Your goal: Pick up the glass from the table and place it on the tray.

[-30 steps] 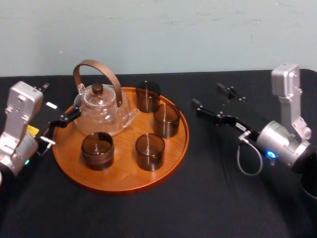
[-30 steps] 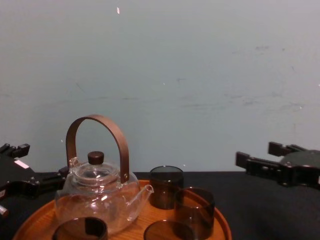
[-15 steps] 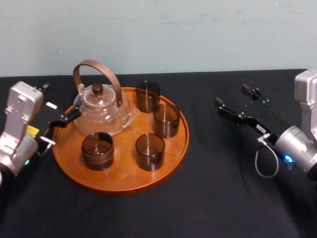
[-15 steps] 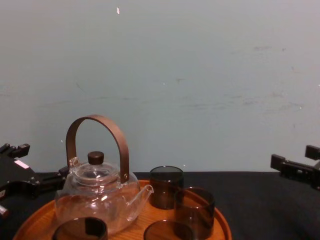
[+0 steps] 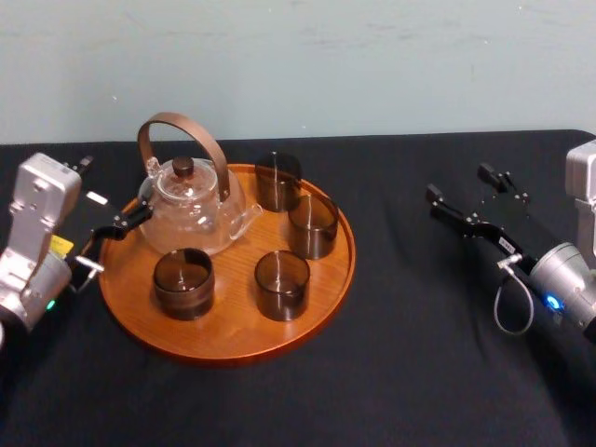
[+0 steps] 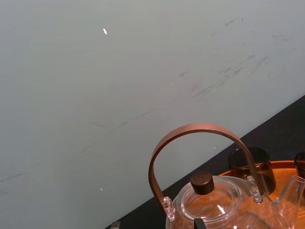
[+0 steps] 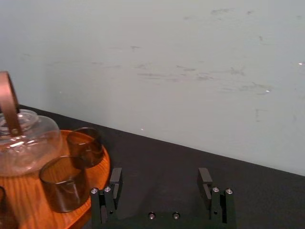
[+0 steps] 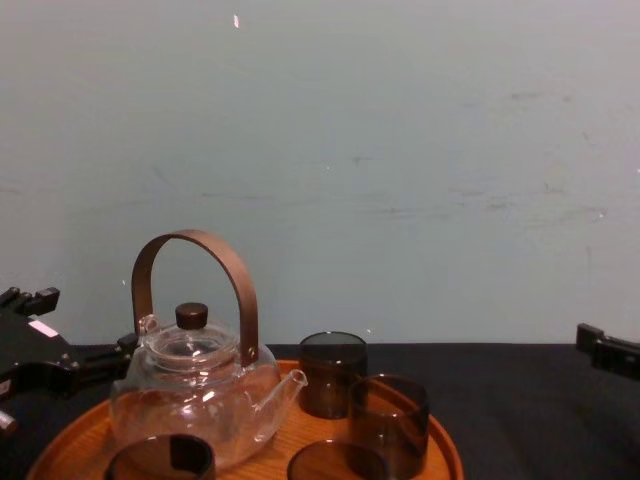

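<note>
Nearest the robot, the black table (image 5: 391,372) is carrying the round wooden tray (image 5: 233,350) left of centre. On the tray's near half, the front-left glass (image 5: 183,283) and the front-right glass (image 5: 282,285) are standing side by side with a gap between them. Both are upright, with their long axes vertical and their mouths facing up. Farther back, the glass teapot (image 5: 191,203) is sitting on the tray's left part, its spout pointing right toward the right-hand glass (image 5: 313,226). Behind that, the far glass (image 5: 278,181) is standing by the far rim. These two are upright and mouth-up as well, so all four glasses are resting on the tray. The left gripper (image 5: 116,186) is hanging at the tray's left rim beside the teapot, with its fingers spread and holding nothing. The right gripper (image 5: 459,183) is hovering over bare table well to the right of the tray, its jaws wide and empty. Compared with a second ago, the right gripper is pulling back to the right, away from the tray, while the glasses, teapot and left arm are staying put.
</note>
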You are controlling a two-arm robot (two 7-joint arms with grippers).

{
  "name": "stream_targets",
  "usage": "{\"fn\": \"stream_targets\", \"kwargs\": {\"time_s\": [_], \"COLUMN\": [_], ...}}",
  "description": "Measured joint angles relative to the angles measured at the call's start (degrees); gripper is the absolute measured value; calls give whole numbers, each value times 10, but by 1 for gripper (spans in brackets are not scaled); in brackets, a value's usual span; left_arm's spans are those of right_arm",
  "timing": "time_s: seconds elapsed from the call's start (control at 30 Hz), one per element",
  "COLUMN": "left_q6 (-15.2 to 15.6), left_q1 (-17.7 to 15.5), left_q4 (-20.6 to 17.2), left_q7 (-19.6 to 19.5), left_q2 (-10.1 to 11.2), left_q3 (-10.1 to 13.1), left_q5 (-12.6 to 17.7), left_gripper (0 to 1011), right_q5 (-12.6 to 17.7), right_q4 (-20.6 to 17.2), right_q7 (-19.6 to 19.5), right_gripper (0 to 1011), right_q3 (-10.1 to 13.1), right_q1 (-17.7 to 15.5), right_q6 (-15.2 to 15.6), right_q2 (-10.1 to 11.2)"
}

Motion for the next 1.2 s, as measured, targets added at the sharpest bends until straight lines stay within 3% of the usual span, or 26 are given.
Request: {"fn": "stream_targets", "kwargs": {"time_s": [0.3, 1.2], "left_q6": [0, 0], "left_q1": [0, 0], "left_q4": [0, 0], "left_q7": [0, 0], "left_q2": [0, 0], "left_q3": [0, 0], "left_q5": [0, 0], "left_gripper": [1001, 1001], "right_q5": [-29, -22], "right_q4": [20, 17], "right_q7": [-24, -18], "right_gripper": [1002, 1002], "right_q3": [11, 8], "right_q1": [6, 5], "right_q6": [-3, -2], "right_q2": [-13, -10]}}
